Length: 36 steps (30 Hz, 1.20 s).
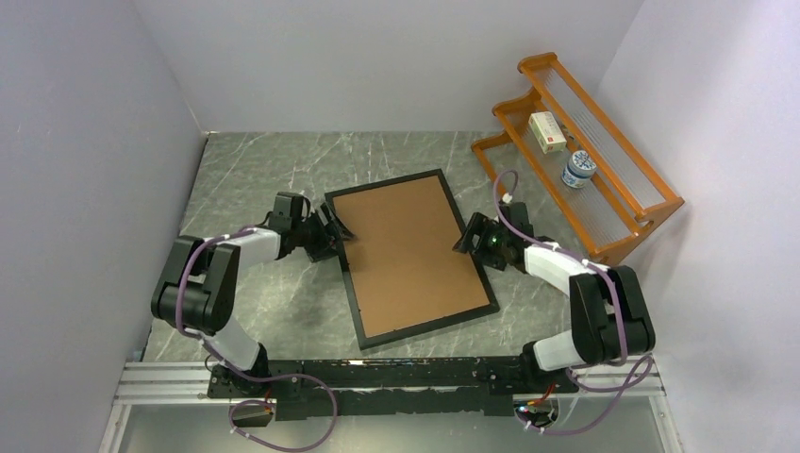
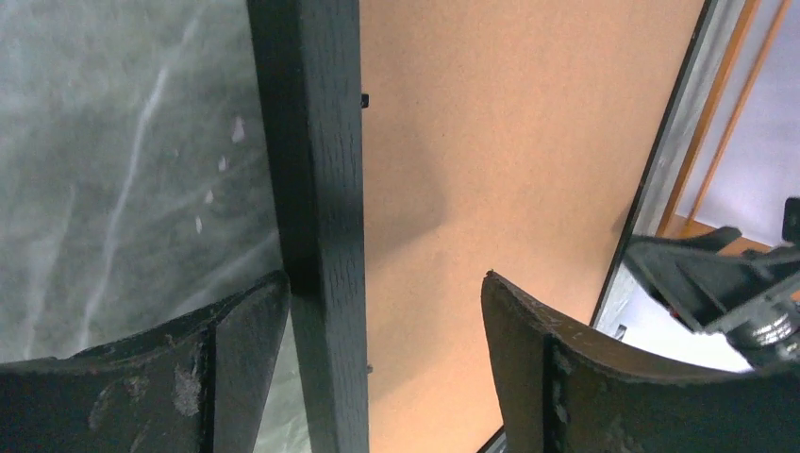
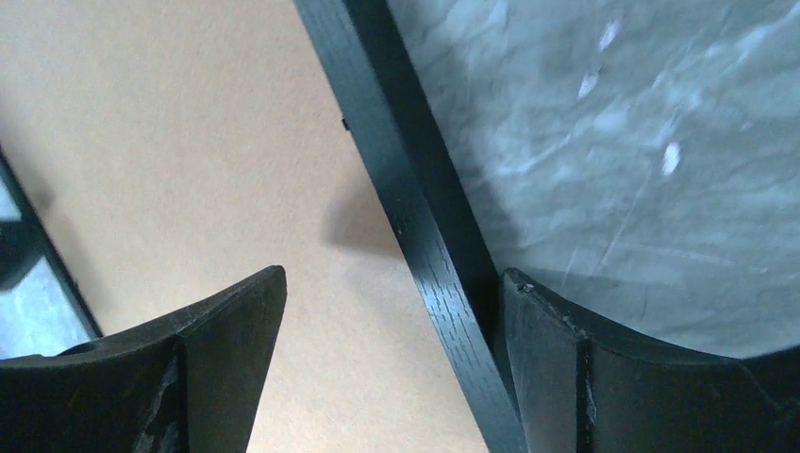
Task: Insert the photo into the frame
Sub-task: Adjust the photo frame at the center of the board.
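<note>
The large, thin-edged black rectangular picture frame [image 1: 430, 326] lay face-down in the middle of the grey marbled worktop [image 1: 255, 170], with its plain brown backing board [image 1: 408, 253] upward. The photo showed in none of the 3 views, so whether it already sat under the board could not be told. If it did, the loading looked nearly done, with only securing the back and turning the frame over left. If not, the main step was still to come.

The left tool [image 1: 340, 236] stood at the frame's left rail and the right tool [image 1: 467, 238] at its right rail. Both had their fingers apart, clamped on nothing.

The top view alone showed the whole frame lying skewed, and the orange wooden rack [image 1: 646, 219] well apart at the far right. The wrist views showed what it could not. Each tool straddled its rail, with 1 finger over the board and 1 outside above the worktop. The left tool's [image 2: 385, 278] outer finger was close against the rail, as was the right tool's [image 3: 396, 272]. A small dark tab [image 2: 364, 97] also sat at the rail's inner edge.
</note>
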Motion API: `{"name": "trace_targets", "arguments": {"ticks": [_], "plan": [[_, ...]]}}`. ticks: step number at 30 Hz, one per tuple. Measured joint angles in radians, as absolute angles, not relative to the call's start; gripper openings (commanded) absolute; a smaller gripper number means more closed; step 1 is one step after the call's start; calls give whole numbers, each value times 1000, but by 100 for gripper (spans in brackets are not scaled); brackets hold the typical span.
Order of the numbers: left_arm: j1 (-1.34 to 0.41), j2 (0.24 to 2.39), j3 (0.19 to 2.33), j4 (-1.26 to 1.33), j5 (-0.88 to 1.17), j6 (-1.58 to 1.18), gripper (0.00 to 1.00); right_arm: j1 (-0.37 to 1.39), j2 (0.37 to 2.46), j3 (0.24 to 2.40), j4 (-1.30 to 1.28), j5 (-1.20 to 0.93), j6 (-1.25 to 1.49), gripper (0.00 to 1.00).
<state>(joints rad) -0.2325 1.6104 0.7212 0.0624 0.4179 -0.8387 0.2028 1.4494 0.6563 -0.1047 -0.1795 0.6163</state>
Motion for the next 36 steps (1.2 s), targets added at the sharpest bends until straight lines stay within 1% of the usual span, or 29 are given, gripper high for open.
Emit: {"name": "trace_targets", "arguments": {"ticks": [6,8,12,17,23,27,32,34,36], "plan": [[-217,1690,839,2,392,-771,76,241,1328,522,-37,-266,630,84],[-208,1718,883,-15,375,-740,76,293,1285,480,-14,-262,645,84],[-184,1785,975,-27,345,-676,74,459,1216,408,30,-265,721,84],[-171,1879,1078,7,344,-627,73,588,1233,374,125,-290,846,84],[-162,1961,1151,95,373,-598,73,732,1359,377,309,-357,976,85],[-158,1963,1170,62,376,-591,77,794,1376,384,334,-349,1019,88],[-108,1897,1167,-87,395,-621,80,812,1234,378,189,-196,1009,88],[-73,1825,1161,-176,386,-625,80,812,1169,379,141,-149,989,86],[-45,1741,1161,-245,343,-625,79,812,1131,397,84,-117,952,79]]}}
